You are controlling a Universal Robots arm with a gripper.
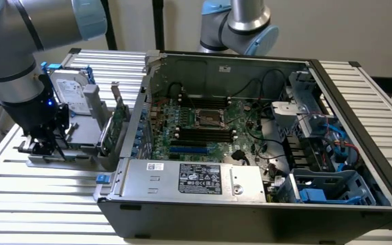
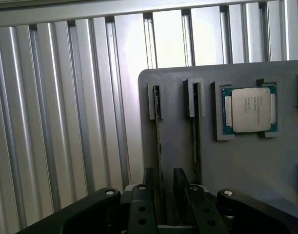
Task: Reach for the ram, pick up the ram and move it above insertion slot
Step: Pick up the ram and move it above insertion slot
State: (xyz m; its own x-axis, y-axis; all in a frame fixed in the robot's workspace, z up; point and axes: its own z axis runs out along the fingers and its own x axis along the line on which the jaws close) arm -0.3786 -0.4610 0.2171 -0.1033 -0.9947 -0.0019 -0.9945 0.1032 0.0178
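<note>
Exterior view: gripper (image 1: 44,149) low at holder (image 1: 73,157), on the exterior view's left of case (image 1: 264,214); its tips too dark to read.
Wrist view: fingers (image 2: 180,183) spread, straddling edge-on ram (image 2: 159,141) standing in holder; lower ram hidden. Second stick (image 2: 196,131) beside.

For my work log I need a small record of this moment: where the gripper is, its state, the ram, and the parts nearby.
gripper: low over the gray holder, beside the open computer case
fingers: open, one on each side of the ram
ram: on edge in a holder slot
nearby: second stick, processor chip
</note>
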